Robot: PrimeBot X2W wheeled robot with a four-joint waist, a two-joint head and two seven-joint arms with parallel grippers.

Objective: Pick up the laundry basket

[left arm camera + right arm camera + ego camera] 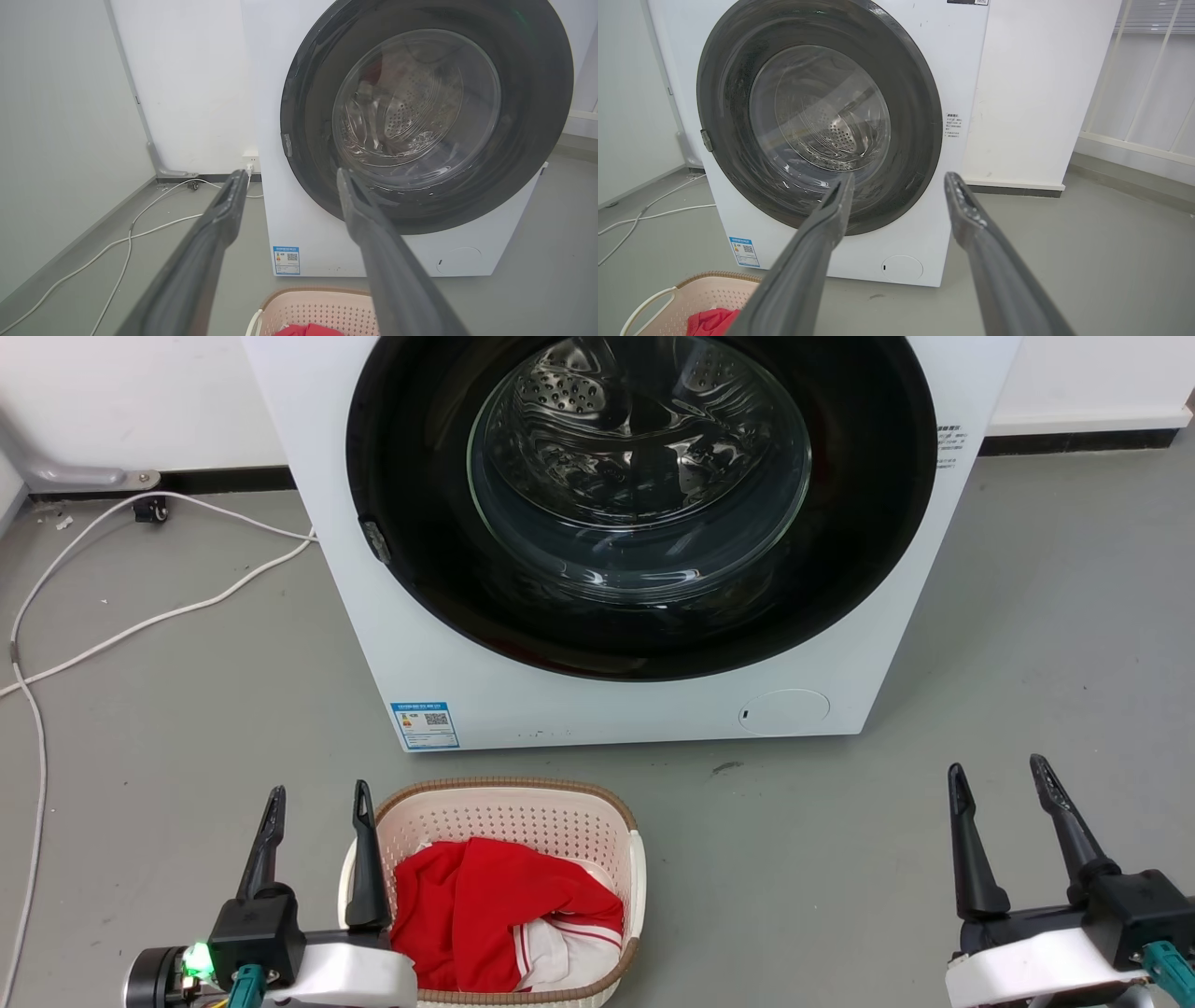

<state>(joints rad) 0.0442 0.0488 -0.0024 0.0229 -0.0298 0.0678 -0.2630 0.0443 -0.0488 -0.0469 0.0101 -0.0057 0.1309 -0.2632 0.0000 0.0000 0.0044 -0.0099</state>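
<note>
Cream perforated plastic under a brown woven-look rim, the basket (523, 817) sits on the grey floor (980, 663) just in front of the washer (448, 644), low and left of centre in the head view. A red cloth (467, 896) is bundled inside it over a white cloth (560, 947). A white handle (639, 882) runs down its right side. The left gripper (319, 789) is spread and empty, fingers pointing toward the washer. Its inner finger overlaps the basket's left edge in the head view, but I cannot tell whether it touches; the left wrist view puts the rim low between the fingers, which suggests the gripper is above it. The right gripper (996, 763) is also spread and empty, well apart from the basket on its right. The lift looks not yet begun, so the step in hand is the approach. The right arm has farther to go and should probably come in first, beside the right handle. Each wrist likely needs to tip down so its fingers straddle a handle or the rim. Thin plastic will flex, so a firm grasp on both sides and an even, level rise should keep the basket from tipping and the cloth from spilling.
</note>
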